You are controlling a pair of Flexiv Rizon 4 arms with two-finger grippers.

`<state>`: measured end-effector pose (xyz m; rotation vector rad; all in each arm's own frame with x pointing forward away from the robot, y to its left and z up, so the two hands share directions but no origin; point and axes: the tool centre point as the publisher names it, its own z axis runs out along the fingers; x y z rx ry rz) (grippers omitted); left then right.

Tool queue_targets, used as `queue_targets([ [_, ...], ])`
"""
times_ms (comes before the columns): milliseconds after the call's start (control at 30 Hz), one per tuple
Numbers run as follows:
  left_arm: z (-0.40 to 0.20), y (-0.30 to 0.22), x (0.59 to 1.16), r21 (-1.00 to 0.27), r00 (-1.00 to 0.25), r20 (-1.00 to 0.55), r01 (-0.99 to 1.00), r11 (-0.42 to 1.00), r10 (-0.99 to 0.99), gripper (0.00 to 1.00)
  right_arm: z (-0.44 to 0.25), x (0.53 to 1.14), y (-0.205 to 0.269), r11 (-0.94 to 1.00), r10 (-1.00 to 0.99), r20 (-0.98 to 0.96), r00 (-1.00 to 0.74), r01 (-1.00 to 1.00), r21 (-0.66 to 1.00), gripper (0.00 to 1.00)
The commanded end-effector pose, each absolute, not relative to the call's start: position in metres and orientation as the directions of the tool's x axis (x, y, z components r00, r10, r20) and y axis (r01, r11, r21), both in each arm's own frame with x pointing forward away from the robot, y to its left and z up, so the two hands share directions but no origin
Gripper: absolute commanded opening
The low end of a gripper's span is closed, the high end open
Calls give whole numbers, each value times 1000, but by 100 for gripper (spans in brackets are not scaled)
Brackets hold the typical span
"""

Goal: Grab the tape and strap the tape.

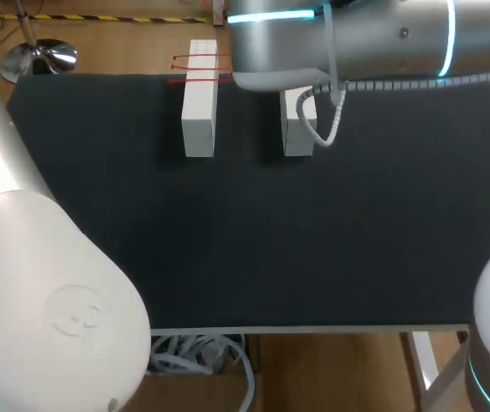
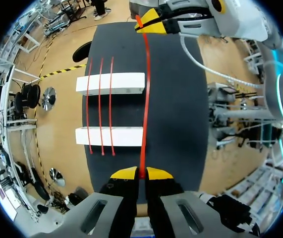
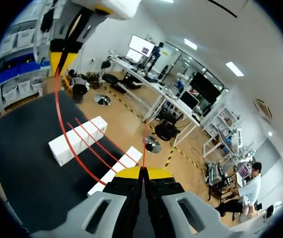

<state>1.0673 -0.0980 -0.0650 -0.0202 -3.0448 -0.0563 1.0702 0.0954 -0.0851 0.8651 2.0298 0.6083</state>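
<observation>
Black matting covers the surface (image 1: 313,240); on it, toward twelve o'clock in the head view, two white blocks (image 1: 199,112) lie side by side with a gap between them. Three red strands (image 2: 100,99) run across both blocks, over the gap. The left pincer (image 2: 141,172) is closed on one end of the red tape (image 2: 145,99), its yellow tips pressed against the strip from both sides; from there the tape runs straight ahead, at twelve o'clock of the pincer, passing by the end of each block. I cannot tell whether it touches them. At its far end the right pincer (image 3: 142,172) grips it, fingers tight together on the strip. From that pincer the tape sweeps out in a curve toward ten o'clock and up to the left pincer; the blocks lie beside the curve. In the head view the right arm (image 1: 356,39) crosses the surface's far edge, hiding part of one block; the left arm (image 1: 30,275) fills the near corner at eight o'clock.
</observation>
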Motion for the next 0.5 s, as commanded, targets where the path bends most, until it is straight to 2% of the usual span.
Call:
queue_targets([
  [33, -64, -98, 1068, 40, -995, 98, 15, 999, 11, 0, -87, 1067, 91, 651, 745, -500, -441, 318, 689, 0],
  [200, -64, -98, 1068, 40, -995, 98, 15, 999, 11, 0, -79, 1072, 94, 674, 726, -555, -406, 261, 691, 0],
  [500, -64, -98, 1068, 40, -995, 98, 15, 999, 11, 0, -76, 1080, 101, 724, 690, -632, -352, 322, 610, 0],
])
